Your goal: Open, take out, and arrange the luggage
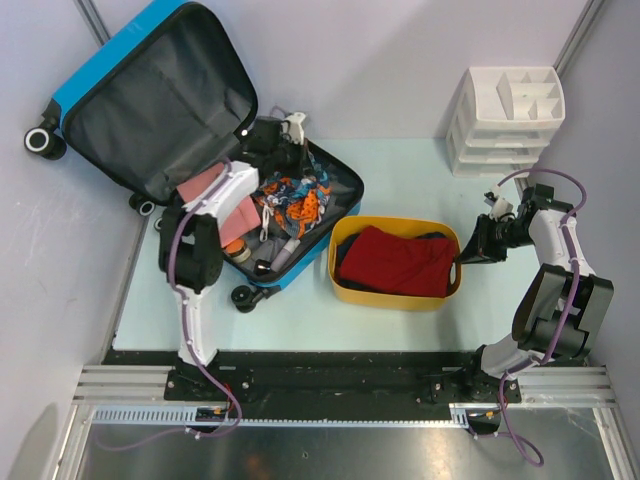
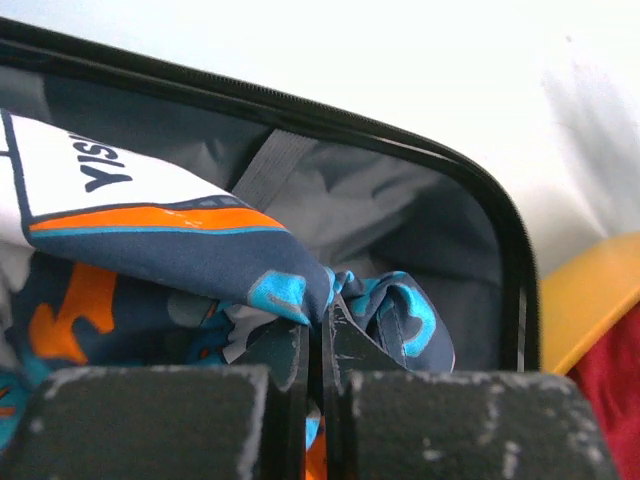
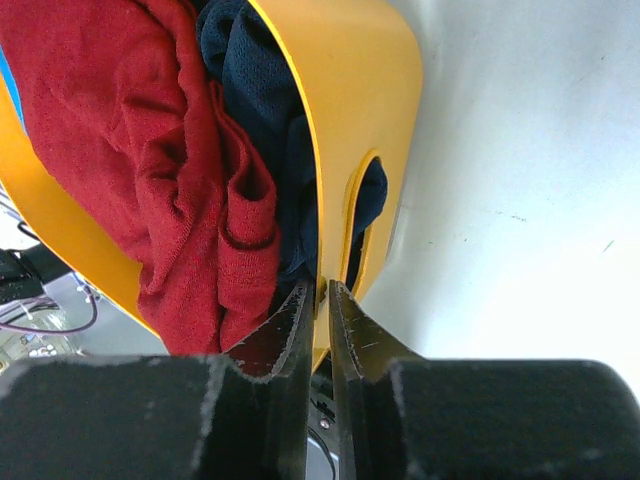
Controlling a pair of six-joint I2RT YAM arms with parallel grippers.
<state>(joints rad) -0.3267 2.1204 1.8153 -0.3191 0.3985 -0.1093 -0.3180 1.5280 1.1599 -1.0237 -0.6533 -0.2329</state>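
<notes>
Top external view: the luggage [image 1: 150, 100] is lying open at the far left of the table [image 1: 400, 170], lid tilting back. The left gripper [image 2: 322, 320] is hanging inside its lower shell, pinching a navy-and-orange printed cloth [image 2: 200, 240]. The right gripper [image 3: 322, 300], well apart from the luggage, is clamping the rim of the yellow tub [image 3: 360, 90].
</notes>
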